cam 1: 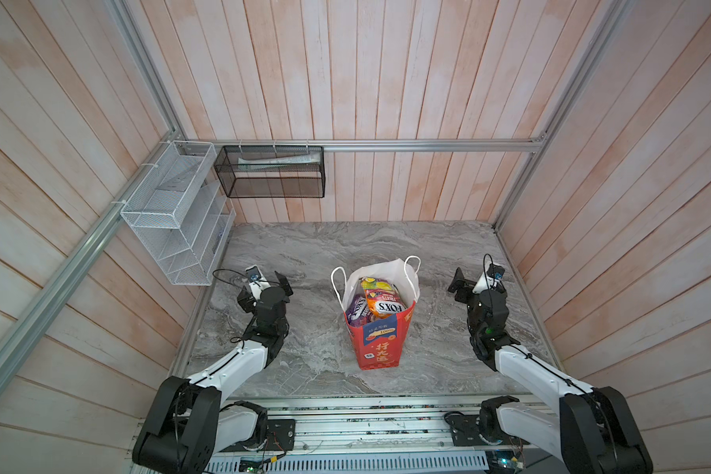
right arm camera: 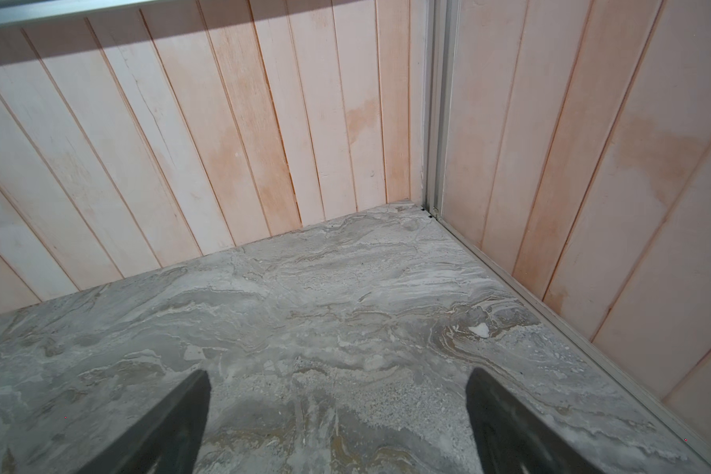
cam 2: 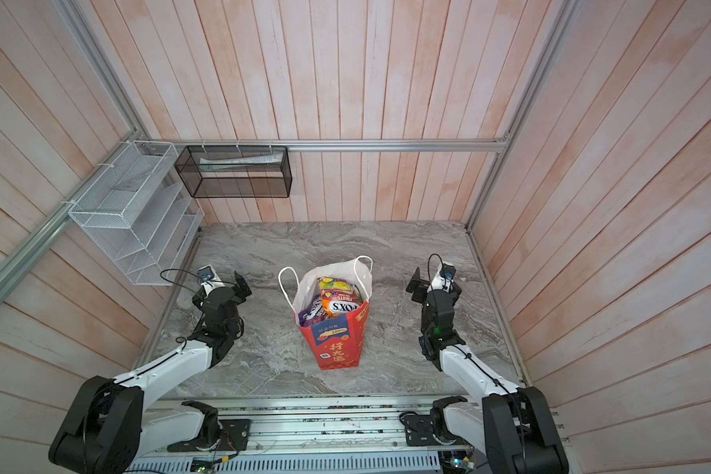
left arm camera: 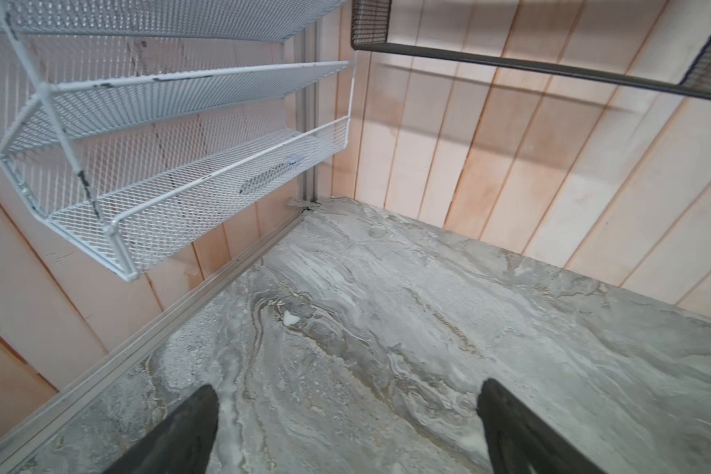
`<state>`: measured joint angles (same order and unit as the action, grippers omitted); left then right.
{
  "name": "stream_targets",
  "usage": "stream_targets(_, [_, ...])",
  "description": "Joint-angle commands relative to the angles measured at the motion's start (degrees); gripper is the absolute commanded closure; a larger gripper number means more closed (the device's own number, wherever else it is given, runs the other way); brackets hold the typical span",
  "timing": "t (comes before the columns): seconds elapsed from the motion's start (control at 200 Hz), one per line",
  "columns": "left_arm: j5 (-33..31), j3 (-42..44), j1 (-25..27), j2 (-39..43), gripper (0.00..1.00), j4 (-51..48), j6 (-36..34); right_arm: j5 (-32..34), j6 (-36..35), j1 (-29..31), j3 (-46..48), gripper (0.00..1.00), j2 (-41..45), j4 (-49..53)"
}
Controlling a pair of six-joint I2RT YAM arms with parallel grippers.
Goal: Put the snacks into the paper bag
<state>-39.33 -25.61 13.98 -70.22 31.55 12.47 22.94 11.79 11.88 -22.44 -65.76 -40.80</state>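
The red paper bag (cam 1: 380,344) (cam 2: 339,349) stands upright at the middle of the marble table, mouth open, white cord handles up. Snacks sit inside it: an orange FOX'S packet (cam 1: 384,305) (cam 2: 339,305), a purple packet (cam 1: 357,314) (cam 2: 310,312) and a yellow-green packet (cam 1: 372,283) (cam 2: 331,284). My left gripper (cam 1: 262,286) (cam 2: 221,289) (left arm camera: 349,390) hovers open and empty to the bag's left. To the bag's right, my right gripper (cam 1: 479,283) (cam 2: 436,285) (right arm camera: 338,374) is open and empty too. Both wrist views show only bare marble between the fingers.
A white wire rack (cam 1: 177,217) (left arm camera: 161,164) hangs on the left wall just beyond the left gripper. A black mesh basket (cam 1: 271,172) (left arm camera: 551,61) hangs on the back wall. Wooden panel walls enclose the tabletop (cam 1: 304,254) on three sides.
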Motion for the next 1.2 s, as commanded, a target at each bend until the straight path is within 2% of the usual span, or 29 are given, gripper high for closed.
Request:
stream_targets(0.0, [2.99,2.62,-2.62,-1.62,0.0,8.22,-6.24,-0.68,-1.99,-2.48,0.15,0.02,-1.63,-3.87])
stream_targets(0.08, [3.02,5.9,-4.19,-4.77,0.0,14.8,-9.24,-1.36,-1.71,-4.44,0.72,0.02,-3.78,-5.76])
stream_targets(0.24, [5.75,7.63,-7.67,-11.29,0.0,23.91,-8.44,-2.77,-3.18,-7.89,1.74,0.02,-7.83,-9.46])
stream_targets(0.36, [11.24,10.39,-10.09,-13.69,0.0,31.53,-6.39,-5.93,-3.81,-10.54,1.9,0.02,-9.84,-11.43])
stream_targets(0.435, [13.08,9.36,-10.64,-12.59,0.0,27.32,-5.63,-8.62,-4.41,-11.78,1.19,0.02,-8.99,-9.15])
stream_targets(0.57, [18.87,8.61,-11.34,-13.85,0.0,27.56,-7.46,-9.31,-3.38,-13.31,2.36,0.02,-8.6,-10.59])
stream_targets(0.6, [19.95,8.39,-11.34,-14.27,0.0,27.77,-7.67,-8.56,-4.09,-13.41,2.48,0.02,-8.63,-10.04])
stream_targets(0.645, [21.3,8.21,-11.34,-14.57,0.0,27.6,-7.72,-3.57,-4.67,-13.46,2.48,0.02,-9.0,-8.99])
stream_targets(0.685, [22.02,8.04,-11.34,-14.81,0.0,27.6,-9.2,-0.47,-1.63,-14.39,2.78,0.02,-9.04,-8.07])
stream_targets(0.76, [24.09,7.77,-11.36,-15.44,0.0,27.74,-10.06,-6.75,1.4,-18.43,5.37,0.02,-9.98,-11.66])
stream_targets(0.825, [26.32,8.29,-11.92,-16.34,0.0,29.01,-9.95,-6.94,2.31,-19.15,6.81,0.02,-12.33,-14.52])
stream_targets(0.855, [25.32,9.43,-12.52,-17.71,0.0,31.84,-8.66,-7.01,2.68,-19.02,7.83,0.02,-13.91,-18.34])
stream_targets(0.885, [26.1,10.85,-13.49,-19.19,0.0,37.09,-8.58,-9.96,0.92,-19.01,9.33,0.02,-14.81,-22.95])
stream_targets(0.91, [26.57,10.91,-13.63,-18.84,0.0,36.76,-8.46,-12.16,-0.41,-18.77,9.98,0.02,-15.07,-24.8])
stream_targets(0.955, [26.98,9.57,-13.7,-17.1,0.0,31.06,-8.4,-13.38,-1.24,-18.44,9.24,0.02,-15.1,-23.38])
stream_targets(1.025, [26.68,10.54,-13.64,-18.61,0.0,35.66,-8.43,-13.62,-1.67,-18.36,8.18,0.02,-14.61,-20.54])
stream_targets(1.1, [26.88,9.71,-13.69,-17.41,0.0,32.01,-8.43,-15.02,-2.3,-18.32,8.66,0.02,-14.74,-21.79])
stream_targets(1.195, [26.76,10.08,-13.7,-17.77,0.0,33.3,-8.41,-17.45,-4.23,-17.64,7.63,0.02,-16.02,-21.61])
